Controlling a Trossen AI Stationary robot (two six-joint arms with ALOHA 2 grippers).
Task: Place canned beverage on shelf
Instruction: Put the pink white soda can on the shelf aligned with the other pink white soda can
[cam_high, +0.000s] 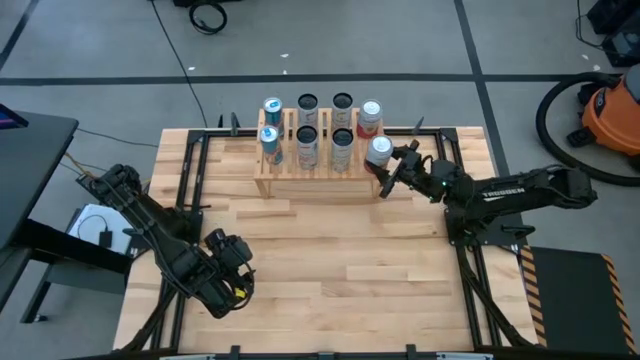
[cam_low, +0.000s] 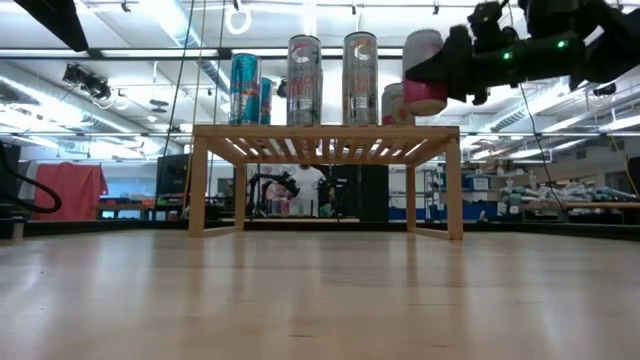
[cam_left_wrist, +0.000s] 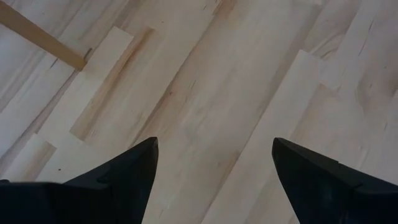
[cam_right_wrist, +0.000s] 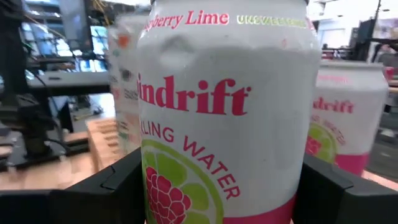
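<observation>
The right end effector (cam_high: 385, 172) grips a white-and-pink can (cam_high: 378, 151) of raspberry lime sparkling water, fingers clamped on both sides of the can body (clear in the right wrist view, where the can (cam_right_wrist: 224, 118) fills most of the frame between the two dark fingers). In the high view the held can sits at the right end of the shelf (cam_high: 310, 180), over its front row, just in front of a matching pink-and-white can (cam_high: 370, 117) in the back row. The low view shows the held can (cam_low: 424, 72) upright, w/ its base above the shelf top (cam_low: 325, 133) and not clearly touching it.

Other cans already on the shelf: two blue ones (cam_high: 271, 128) at the left end, four silver ones (cam_high: 324, 125) in the middle, standing in two rows.

The left end effector (cam_high: 232, 270) waits near the front left of the table (cam_high: 340, 270), well apart from the shelf. Its fingers (cam_left_wrist: 118, 180) are spread w/ nothing between them, only bare wood planks underneath.

In the low view, a person in a white top (cam_low: 303, 185) shows far off in the room behind, seen through the shelf legs.
</observation>
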